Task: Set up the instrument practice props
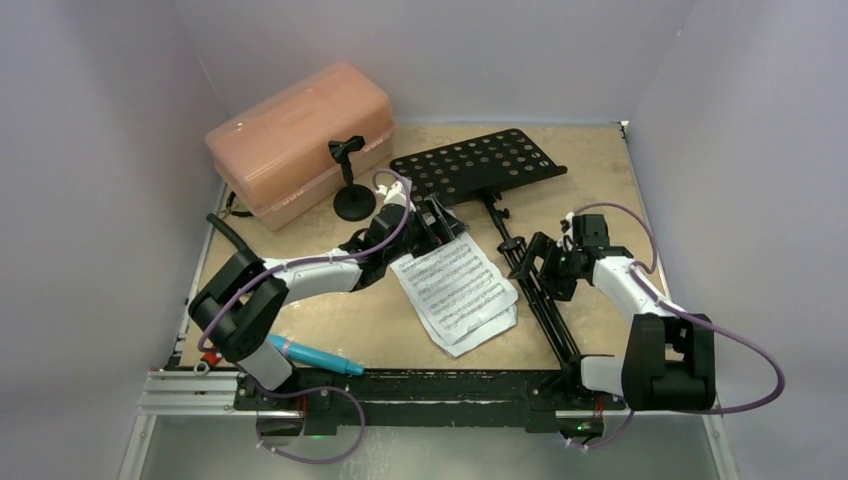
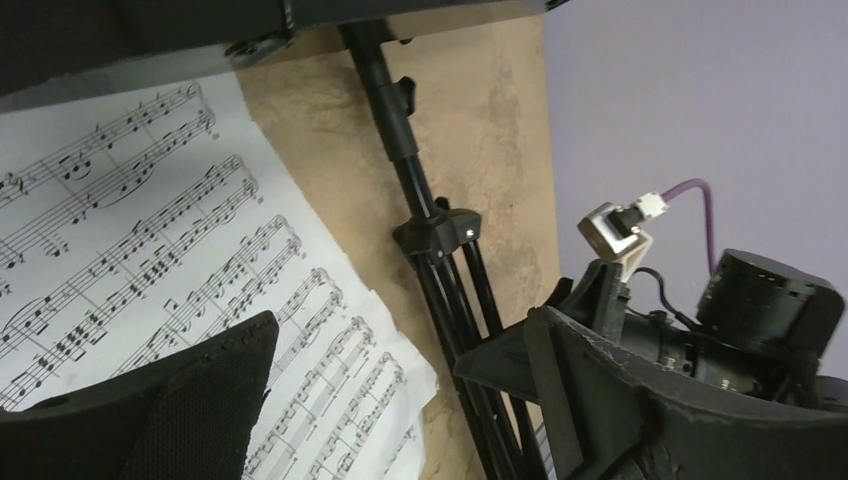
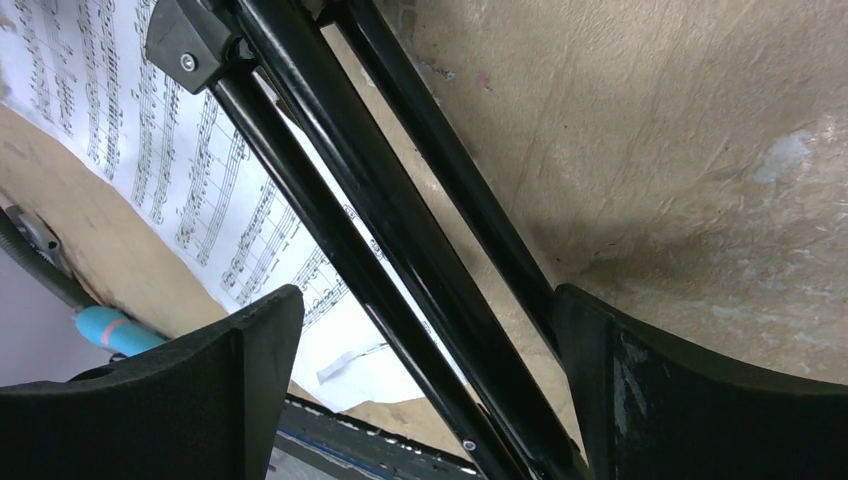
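Between the right fingers [image 3: 225,400], which stand wide apart with nothing in them, run the folded legs [image 3: 400,260] of the black tripod music stand [image 1: 514,246]. It lies flat on the tan worktop [image 1: 600,190], with its perforated metal desk [image 1: 478,165] beyond these fingers and its leg tips on their near side. The left fingers [image 2: 185,410] are also spread wide and empty. They are low over the upper corner of the two white sheet-music pages [image 1: 457,290], and the stand's pole lies to the right of them. Whether either pair touches anything cannot be told.

Beyond the left fingers the small black round-based mic stand [image 1: 352,185] is upright, just in front of the pink translucent plastic box [image 1: 300,135]. The cyan-blue microphone [image 1: 312,355] lies well behind them, beside the left arm's base at the near edge.

The step in hand looks like getting the music stand upright, and both arms seem lined up on it rather than on the pages or the microphone. Little of the task appears done: the desk carries no pages and the mic stand's clip is empty.

The next move calls for the right fingers to sink around the leg bundle and close firmly, since the thin smooth tubes could slide or splay. The left fingers should take the pole nearer the desk. The stand must then be tilted up and its legs spread before it is let go, or it would likely topple
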Robot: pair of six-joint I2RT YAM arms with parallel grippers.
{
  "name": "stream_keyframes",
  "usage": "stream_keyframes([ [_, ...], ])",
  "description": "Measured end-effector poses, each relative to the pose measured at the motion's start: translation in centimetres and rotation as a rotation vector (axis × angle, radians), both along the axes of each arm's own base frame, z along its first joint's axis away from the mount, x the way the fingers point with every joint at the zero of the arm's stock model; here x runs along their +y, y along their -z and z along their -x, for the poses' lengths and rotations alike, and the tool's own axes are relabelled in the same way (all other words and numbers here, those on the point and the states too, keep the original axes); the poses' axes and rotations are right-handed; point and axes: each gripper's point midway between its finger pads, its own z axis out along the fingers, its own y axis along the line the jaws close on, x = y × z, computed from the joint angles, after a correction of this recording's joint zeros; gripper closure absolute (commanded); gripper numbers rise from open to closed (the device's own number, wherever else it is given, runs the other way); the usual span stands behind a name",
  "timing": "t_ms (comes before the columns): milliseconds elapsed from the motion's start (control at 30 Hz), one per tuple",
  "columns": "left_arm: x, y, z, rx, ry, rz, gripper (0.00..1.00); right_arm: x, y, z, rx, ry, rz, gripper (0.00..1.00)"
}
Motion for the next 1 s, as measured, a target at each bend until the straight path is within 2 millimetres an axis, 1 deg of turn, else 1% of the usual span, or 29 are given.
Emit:
stream_keyframes([
  [133, -0.1, 2.1, 0.4, 0.053, 0.007, -0.037, 0.07, 0.3, -0.1, -0.2, -0.009, 0.002, -0.021, 0.04],
  [233, 0.3, 2.4, 0.3, 0.054, -0.005, -0.063, 0.05, 0.4, -0.2, -0.2, -0.009, 0.002, -0.028, 0.02],
  [333, 1.3, 2.2, -0.1, 0.041, -0.037, -0.099, 0.04, 0.2, -0.6, -0.5, -0.016, 0.003, -0.014, 0.02],
  [433, 3.2, 0.9, -1.1, 0.02, -0.082, -0.096, 0.04, -0.1, -1.9, -1.9, -0.062, 0.004, 0.009, 0.02],
  [533, 6.4, -0.5, -2.7, -0.004, -0.164, -0.053, 0.04, -0.2, -3.5, -3.5, -0.119, -0.002, 0.018, 0.02],
  [600, 8.6, -0.7, -3.7, -0.007, -0.222, -0.023, 0.04, -0.3, -4.5, -4.3, -0.152, -0.007, 0.022, 0.02],
  [633, 9.0, -0.6, -3.8, -0.003, -0.238, -0.006, 0.05, -0.3, -4.8, -4.7, -0.163, -0.01, 0.023, 0.02],
  [667, 10.2, -0.5, -4.6, 0.001, -0.273, 0.009, 0.05, -0.3, -5.0, -5.0, -0.17, -0.013, 0.025, 0.02],
  [700, 10.6, -0.4, -4.8, 0.01, -0.288, 0.024, 0.06, -0.3, -5.1, -5.2, -0.175, -0.014, 0.027, 0.02],
  [767, 10.6, -0.3, -5.2, 0.016, -0.296, 0.059, 0.08, -0.4, -5.3, -5.7, -0.181, -0.021, 0.032, 0.02],
  [833, 10.0, -0.4, -5.6, 0.017, -0.286, 0.1, 0.09, -0.4, -5.4, -6.0, -0.183, -0.026, 0.038, 0.02],
  [1000, 9.0, 1.3, -6.7, 0.063, -0.271, 0.132, 0.12, -0.8, -5.8, -6.6, -0.199, -0.034, 0.062, 0.02],
])
